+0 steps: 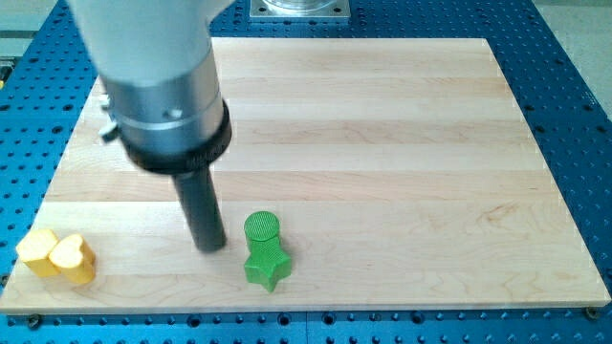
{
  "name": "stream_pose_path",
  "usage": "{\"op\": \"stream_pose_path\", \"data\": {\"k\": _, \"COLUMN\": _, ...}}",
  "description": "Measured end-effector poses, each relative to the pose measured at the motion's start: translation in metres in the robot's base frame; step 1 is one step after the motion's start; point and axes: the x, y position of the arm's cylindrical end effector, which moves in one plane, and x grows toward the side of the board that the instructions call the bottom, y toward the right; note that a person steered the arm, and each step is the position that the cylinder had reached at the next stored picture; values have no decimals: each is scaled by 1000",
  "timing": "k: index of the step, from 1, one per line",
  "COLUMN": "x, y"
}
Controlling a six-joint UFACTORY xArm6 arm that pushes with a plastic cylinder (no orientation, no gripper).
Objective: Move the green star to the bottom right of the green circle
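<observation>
Rod, dark, straight, descending from a broad grey cylindrical housing at the view's upper left; my tip (209, 247) rests on the wooden board (382, 143) near its bottom edge. It has no jaws to part or close, being a plain rod end; it touches no block, with a narrow strip of bare wood on the right and a wide one on the left.

Item 1: green circle (261, 227). A ribbed green cylinder, upright, just to the view's right of my tip and at about the same level. Near, but apart from the rod.

Item 2: green star (267, 267). Lies to the view's right of my tip and slightly lower, towards the view's bottom. Sits directly below the green circle and appears to touch it, its upper point meeting the circle's lower edge. Its position relative to the circle is straight below, only marginally to the right.

Item 3: yellow heart (73, 258). Well to the view's left of my tip, slightly lower, close to the board's bottom left corner.

Item 4: second yellow block (38, 251). Pressed against the heart's left side, farthest from my tip; exact shape uncertain.

Item 5: blue perforated table (564, 86). Surrounds the board on all sides.
</observation>
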Motion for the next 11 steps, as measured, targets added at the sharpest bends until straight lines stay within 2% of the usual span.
{"op": "stream_pose_path", "data": {"k": 3, "x": 47, "y": 6}}
{"op": "stream_pose_path", "data": {"k": 8, "x": 46, "y": 66}}
{"op": "stream_pose_path", "data": {"k": 10, "x": 33, "y": 63}}
{"op": "stream_pose_path", "data": {"k": 11, "x": 47, "y": 27}}
